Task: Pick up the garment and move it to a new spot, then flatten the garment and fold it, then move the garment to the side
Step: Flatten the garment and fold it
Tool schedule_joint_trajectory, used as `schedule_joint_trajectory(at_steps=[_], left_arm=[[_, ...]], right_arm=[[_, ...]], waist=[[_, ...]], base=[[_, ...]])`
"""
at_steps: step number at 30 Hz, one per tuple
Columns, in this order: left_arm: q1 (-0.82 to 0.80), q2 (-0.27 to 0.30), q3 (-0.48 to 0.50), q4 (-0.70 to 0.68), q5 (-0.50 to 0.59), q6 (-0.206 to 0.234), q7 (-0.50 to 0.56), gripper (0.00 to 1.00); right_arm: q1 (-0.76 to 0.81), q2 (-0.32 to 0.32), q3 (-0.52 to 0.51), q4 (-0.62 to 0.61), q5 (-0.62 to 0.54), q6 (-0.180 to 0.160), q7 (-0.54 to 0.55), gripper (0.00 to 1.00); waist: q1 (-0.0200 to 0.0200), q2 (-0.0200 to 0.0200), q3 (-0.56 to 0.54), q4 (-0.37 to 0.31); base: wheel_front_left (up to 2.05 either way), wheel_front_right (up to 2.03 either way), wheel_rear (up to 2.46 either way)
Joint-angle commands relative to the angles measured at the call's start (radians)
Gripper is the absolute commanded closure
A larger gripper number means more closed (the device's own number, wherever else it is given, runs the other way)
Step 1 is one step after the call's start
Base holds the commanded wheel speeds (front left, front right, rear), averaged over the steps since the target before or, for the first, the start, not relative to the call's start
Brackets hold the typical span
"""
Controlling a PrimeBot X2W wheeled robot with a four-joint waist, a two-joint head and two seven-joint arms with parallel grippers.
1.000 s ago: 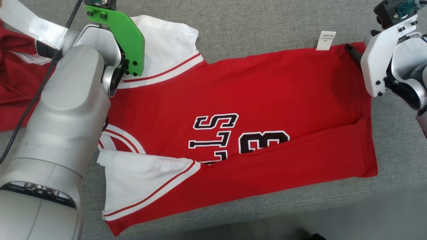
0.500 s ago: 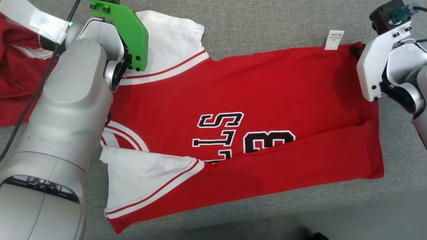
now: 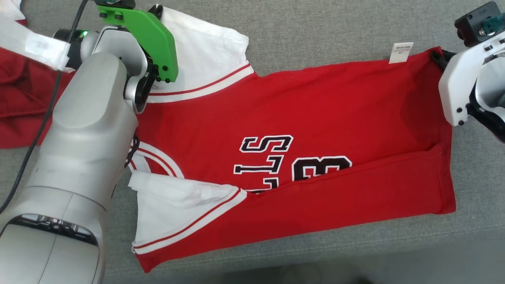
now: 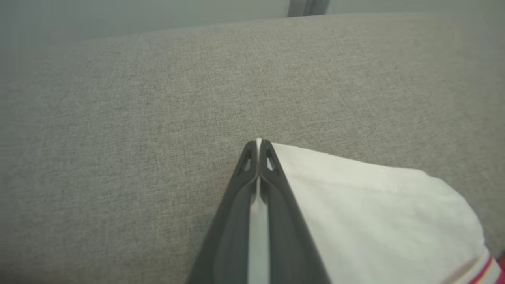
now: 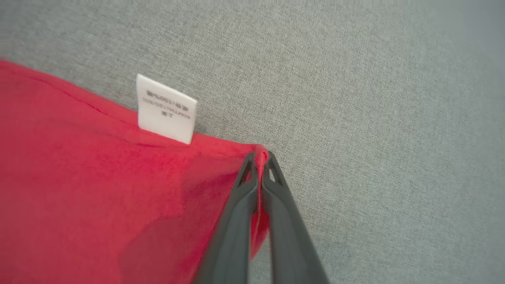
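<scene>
1. Head view, lie of the work. The garment (image 3: pixel 300 114), a red jersey with white sleeves, lies on the grey fabric surface (image 3: pixel 315 23). Its long axis runs left to right, sleeves at the left and hem at the right. Its near long edge is already folded toward the far side and covers part of the lettering (image 3: pixel 292 161).
2. Head view, arms. The left arm (image 3: pixel 90 130) reaches over to the far white sleeve (image 3: pixel 205 51). The right arm (image 3: pixel 461 86) stands at the far right hem corner, just beside the label (image 3: pixel 400 52). Each arm serves its own end and they do not cross.
3. Head view, room. Beyond the far edge we have bare grey surface. The surface's front edge runs close to the garment's near edge. A second red cloth (image 3: pixel 19 98) lies at the far left, beyond the left arm.
4. Left wrist view. The left pincer (image 4: pixel 258 148) is clenched on the corner of the white sleeve, and white cloth shows between its fingers. Bare surface lies ahead of the tips.
5. Right wrist view. The right pincer (image 5: pixel 258 157) is clenched on the red hem corner, with the label just beside it. Bare surface lies ahead.
6. Judgement. With both far corners gripped, we expect the far long edge to travel toward the near side. Keep both ends level, or the fold will skew.
</scene>
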Motion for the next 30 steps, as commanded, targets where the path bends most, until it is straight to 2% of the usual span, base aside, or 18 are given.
schedule_joint_trajectory(at_steps=[1, 7, 12, 16, 23, 28, 30], left_arm=[[0.026, 0.003, 0.015, -0.022, -0.018, 0.01, -0.029, 1.0], [0.133, 0.013, 0.053, -0.169, -0.058, 0.019, -0.121, 1.0], [0.294, 0.045, 0.061, -0.372, -0.085, 0.043, -0.131, 1.0], [0.454, 0.097, 0.066, -0.595, -0.098, 0.094, -0.094, 1.0], [0.733, 0.206, 0.081, -0.99, -0.122, 0.236, 0.022, 1.0], [0.877, 0.246, 0.077, -1.142, -0.138, 0.305, 0.078, 1.0], [0.898, 0.242, 0.078, -1.161, -0.15, 0.313, 0.082, 1.0]], right_arm=[[0.027, -0.018, -0.003, -0.022, 0.01, -0.001, -0.017, 1.0], [0.112, -0.087, -0.02, -0.106, 0.039, -0.001, -0.068, 1.0], [0.191, -0.134, -0.024, -0.159, 0.063, -0.001, -0.09, 1.0], [0.238, -0.157, -0.015, -0.189, 0.078, -0.002, -0.089, 1.0], [0.275, -0.226, 0.06, -0.231, 0.103, -0.002, -0.101, 1.0], [0.248, -0.284, 0.131, -0.264, 0.099, -0.002, -0.155, 1.0], [0.242, -0.293, 0.143, -0.269, 0.095, -0.002, -0.169, 1.0]], waist=[[0.0, 0.0, -0.012, 0.017], [0.0, 0.0, -0.042, 0.049], [0.0, 0.0, -0.077, 0.063], [0.0, 0.0, -0.108, 0.065], [0.0, 0.0, -0.145, 0.077], [0.0, 0.0, -0.165, 0.089], [0.0, 0.0, -0.17, 0.09]], base=[[0.0, 0.0, 0.0], [0.0, 0.0, 0.0], [0.0, 0.0, 0.0], [0.0, 0.0, 0.0], [0.0, 0.0, 0.0], [0.0, 0.0, 0.0], [0.0, 0.0, 0.0]])
